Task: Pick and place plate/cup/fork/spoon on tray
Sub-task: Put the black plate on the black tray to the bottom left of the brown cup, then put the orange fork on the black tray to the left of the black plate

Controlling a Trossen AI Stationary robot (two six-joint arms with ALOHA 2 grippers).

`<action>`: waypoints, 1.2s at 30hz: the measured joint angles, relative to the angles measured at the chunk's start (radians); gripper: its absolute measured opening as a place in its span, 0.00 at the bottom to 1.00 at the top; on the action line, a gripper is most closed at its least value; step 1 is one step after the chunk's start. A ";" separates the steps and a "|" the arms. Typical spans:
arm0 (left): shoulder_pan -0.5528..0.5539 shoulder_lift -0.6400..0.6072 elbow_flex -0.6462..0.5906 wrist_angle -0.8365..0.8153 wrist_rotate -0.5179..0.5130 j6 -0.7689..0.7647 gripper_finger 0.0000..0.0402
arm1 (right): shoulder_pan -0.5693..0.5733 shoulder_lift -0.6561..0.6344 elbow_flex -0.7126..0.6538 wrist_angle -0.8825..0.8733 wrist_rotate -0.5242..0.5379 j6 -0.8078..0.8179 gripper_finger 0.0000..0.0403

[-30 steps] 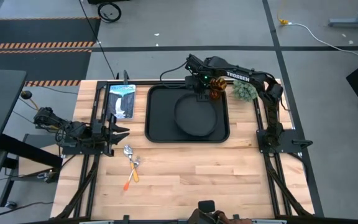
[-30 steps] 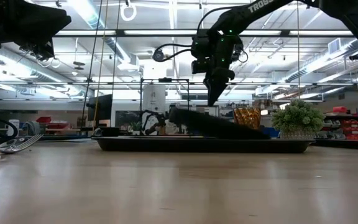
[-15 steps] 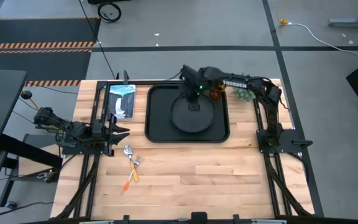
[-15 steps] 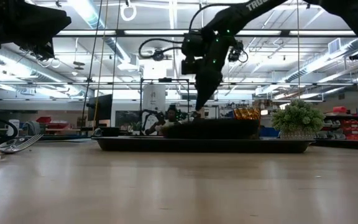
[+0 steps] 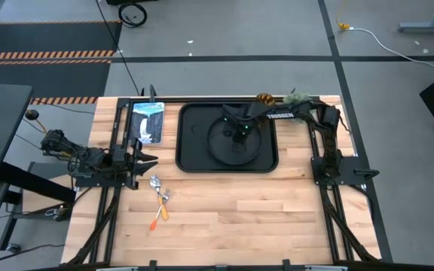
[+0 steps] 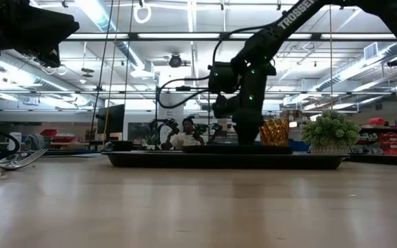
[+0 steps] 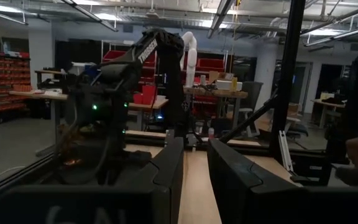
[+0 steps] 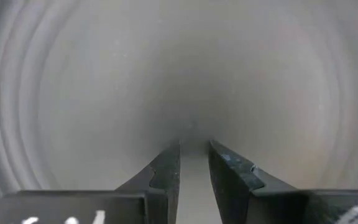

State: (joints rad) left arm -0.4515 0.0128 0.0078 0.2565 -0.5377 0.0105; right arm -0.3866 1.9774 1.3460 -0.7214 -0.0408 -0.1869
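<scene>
The round black plate [image 5: 215, 147] lies flat inside the black tray [image 5: 187, 162]. My right gripper [image 5: 236, 137] points down over the plate's middle, with a narrow gap between its fingers and nothing in it; the right wrist view shows the plate's floor [image 8: 104, 74] close under the gripper [image 8: 194, 146]. The amber cup [image 5: 266, 98] stands in the tray, at its far right corner. The fork and spoon [image 5: 160, 202] lie together on the table near the left arm; the fork's tines [image 6: 26, 158] show in the low view. My left gripper [image 5: 151, 159] is parked at the left, slightly open and empty. My right gripper's fingertips [image 8: 166, 155] point straight down at the middle of the plate's floor and stand right at it. I cannot tell whether they touch it. The plate lies flat on the tray.
A small green plant [image 5: 297, 96] stands at the far right beside the cup. A picture card [image 5: 148, 122] lies left of the tray. Bare wood stretches along the near half of the table [image 5: 262, 218]. A person shows far off in the room [image 6: 185, 134].
My right gripper has lowered the plate, which it held tilted by its far rim, until the plate lies flat in the tray. It has left the rim, gone toward the near edge and down, and now stands over the plate's middle.
</scene>
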 joint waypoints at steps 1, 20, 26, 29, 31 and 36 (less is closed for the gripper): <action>0.000 0.000 0.000 0.000 0.000 0.000 0.20 | 0.001 -0.002 -0.011 0.004 0.000 0.006 0.22; 0.000 0.000 0.000 0.000 0.000 -0.001 0.20 | 0.002 -0.047 -0.034 -0.222 0.049 0.046 0.22; 0.000 0.000 0.000 0.000 0.064 0.000 0.20 | 0.010 -0.103 0.031 -0.181 0.084 0.055 0.22; -0.001 0.000 0.000 -0.044 0.115 -0.065 0.20 | 0.011 -0.143 0.060 -0.122 0.127 0.050 0.22; 0.000 0.001 0.000 -0.132 0.096 -0.202 0.20 | 0.010 -0.175 0.061 -0.030 0.143 0.050 0.22; -0.004 0.101 0.028 -0.229 0.065 -0.525 0.20 | 0.029 -0.198 0.062 0.280 0.152 0.031 0.22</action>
State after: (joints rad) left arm -0.4554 0.1139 0.0357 0.0274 -0.4727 -0.5140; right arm -0.3577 1.7794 1.4078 -0.4414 0.1116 -0.1561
